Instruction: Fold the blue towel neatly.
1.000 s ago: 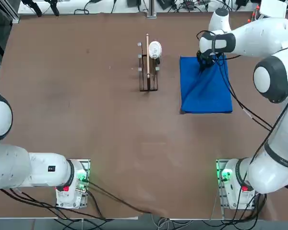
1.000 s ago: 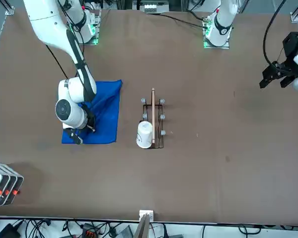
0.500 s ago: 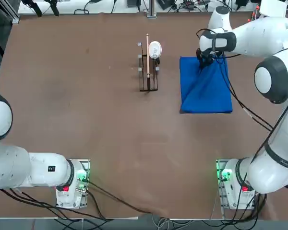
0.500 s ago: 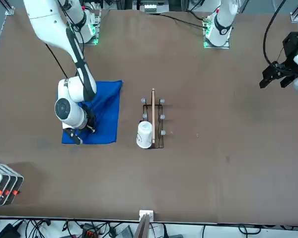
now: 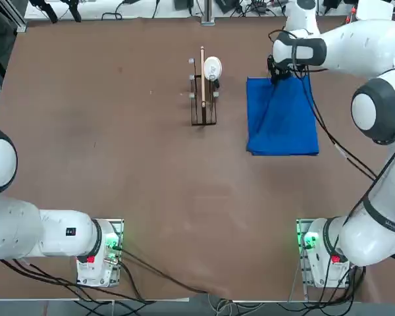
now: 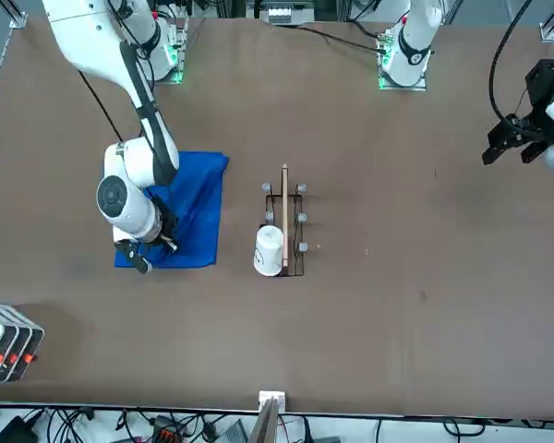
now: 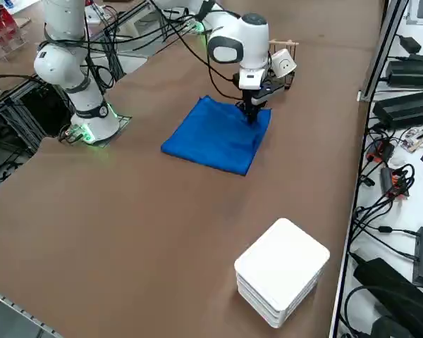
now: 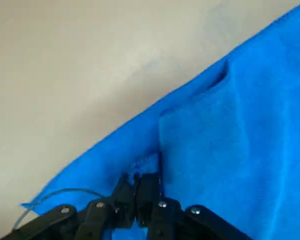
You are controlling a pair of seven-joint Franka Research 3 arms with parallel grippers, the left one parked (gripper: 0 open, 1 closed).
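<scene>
One gripper pinching blue cloth
Right gripper (image 8: 136, 186) clamps the blue towel's (image 5: 281, 118) far edge, beside the wooden rack (image 5: 203, 89).

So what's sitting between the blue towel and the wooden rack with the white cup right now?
Nothing: the top view shows only bare brown table between the blue towel and the wooden rack. The right gripper, shut on the towel, is at its far edge.

Towel (image 5: 282, 118) right of rack (image 5: 203, 99)

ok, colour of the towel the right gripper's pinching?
Plain royal blue towel, clearest in the top view.
</scene>
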